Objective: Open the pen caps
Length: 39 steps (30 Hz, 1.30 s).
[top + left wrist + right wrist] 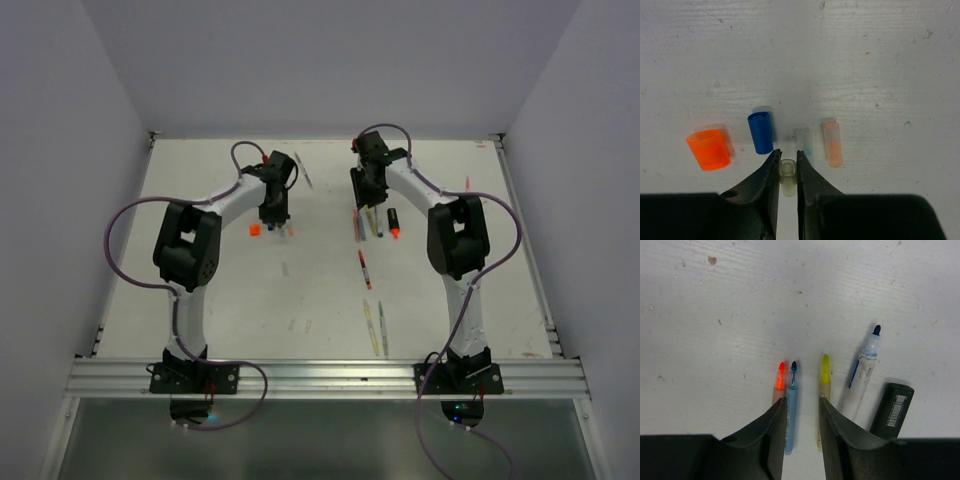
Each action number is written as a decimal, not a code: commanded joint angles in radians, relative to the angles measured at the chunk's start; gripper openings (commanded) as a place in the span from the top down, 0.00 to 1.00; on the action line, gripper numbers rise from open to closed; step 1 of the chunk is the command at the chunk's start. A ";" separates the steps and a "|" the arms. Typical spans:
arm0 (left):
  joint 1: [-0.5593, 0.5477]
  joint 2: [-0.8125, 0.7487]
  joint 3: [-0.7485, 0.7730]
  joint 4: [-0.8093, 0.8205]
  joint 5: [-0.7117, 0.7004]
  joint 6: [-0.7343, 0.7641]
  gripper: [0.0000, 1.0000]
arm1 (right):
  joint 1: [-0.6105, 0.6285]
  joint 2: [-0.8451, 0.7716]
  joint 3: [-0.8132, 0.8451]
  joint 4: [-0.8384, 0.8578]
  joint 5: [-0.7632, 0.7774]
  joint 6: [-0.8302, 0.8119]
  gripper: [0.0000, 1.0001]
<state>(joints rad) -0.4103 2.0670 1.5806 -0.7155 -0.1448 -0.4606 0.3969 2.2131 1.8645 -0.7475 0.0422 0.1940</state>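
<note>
Four loose pen caps lie in a row on the white table: a wide orange one [709, 149], a blue one [760, 132], a clear bluish one [804, 141] and a clear orange-tinted one [832, 144]. My left gripper [788, 156] hangs just above them, its jaws pressed on a pale clear cap [788, 175]. My right gripper [802, 407] stands open low over uncapped pens. A blue pen [791, 410] lies by its left finger and a yellow highlighter [824, 375] by its right. An orange-tipped pen [780, 380] and a white pen [864, 375] lie to either side.
A black barcoded marker body [893, 410] lies right of the white pen. A red pen [364, 268] and two yellow-green pens [372, 325] lie mid-table toward the near edge. Another thin pen [303, 170] is at the back, behind the left gripper [272, 222].
</note>
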 commanded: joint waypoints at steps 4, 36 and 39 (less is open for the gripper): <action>0.008 0.005 -0.027 0.042 -0.007 -0.012 0.75 | -0.004 -0.061 0.033 -0.012 -0.019 0.009 0.64; 0.010 -0.519 -0.108 0.085 0.139 -0.082 0.50 | 0.141 0.325 0.561 0.200 -0.022 -0.051 0.53; 0.010 -0.567 -0.142 0.097 0.166 -0.110 0.50 | 0.152 0.370 0.604 0.185 -0.007 -0.073 0.54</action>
<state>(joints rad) -0.4061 1.5414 1.4815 -0.6590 -0.0311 -0.5323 0.5457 2.5675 2.3913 -0.6029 -0.0109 0.1654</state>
